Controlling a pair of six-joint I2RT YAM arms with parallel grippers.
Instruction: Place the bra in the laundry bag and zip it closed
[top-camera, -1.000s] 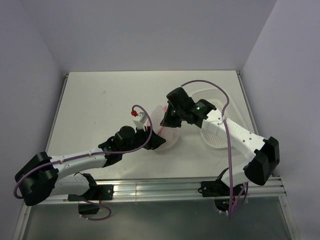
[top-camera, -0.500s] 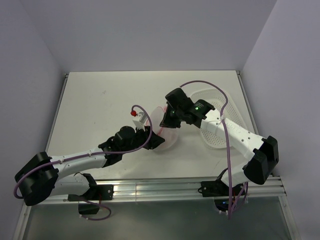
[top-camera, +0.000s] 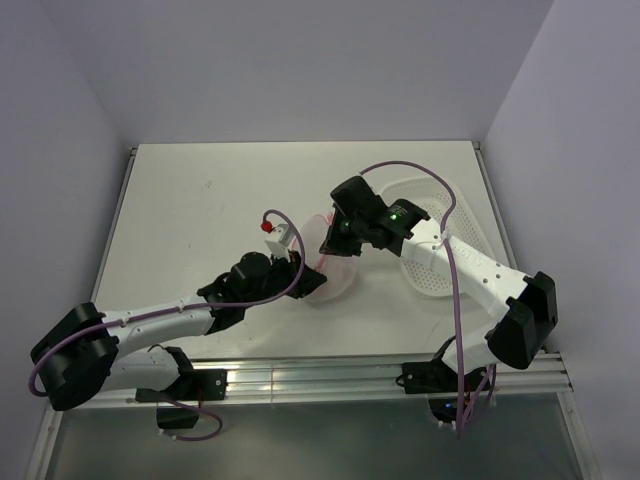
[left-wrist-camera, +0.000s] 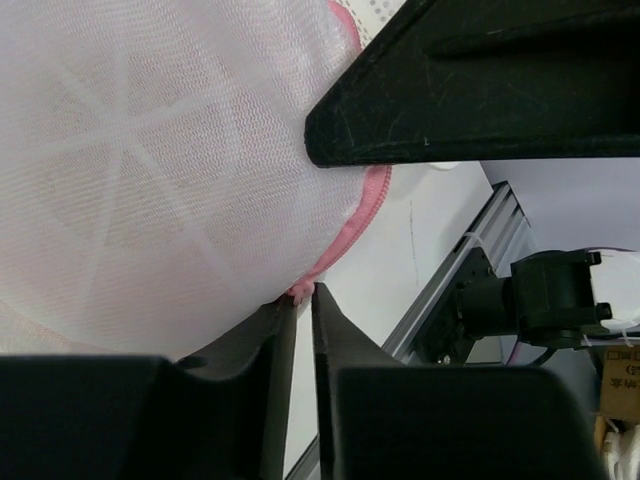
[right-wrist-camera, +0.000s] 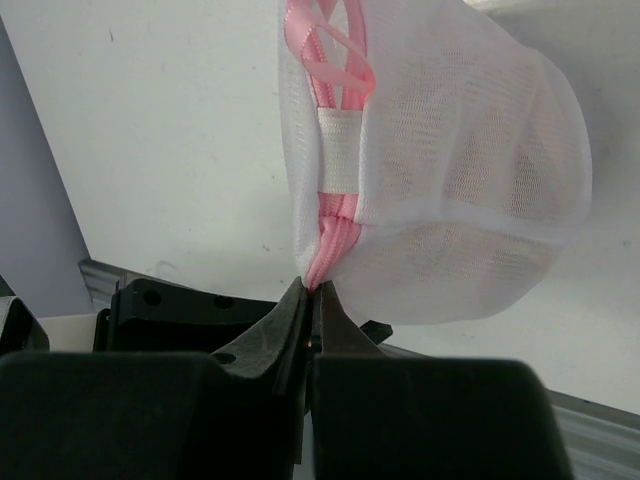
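Since a second ago the right arm has edged slightly toward 9 o'clock, while the laundry bag (top-camera: 342, 272) lies where it was, near the middle of the white table (top-camera: 200, 220). At the bag's 8 o'clock, the left gripper (left-wrist-camera: 303, 297) has its fingers narrowed to a thin slit, with the pink zipper rim (left-wrist-camera: 366, 215) nipped at the tips. At the bag's 12 o'clock, the right gripper (right-wrist-camera: 312, 290) is pressed tight on the rim's end. Pink straps (right-wrist-camera: 335, 60) show in the seam's open stretch. A white perforated basket (top-camera: 430, 280) lies at the bag's 3 o'clock. Pale lilac walls (top-camera: 300, 70) enclose the table on three sides, and a metal rail (top-camera: 300, 380) runs along its near edge.
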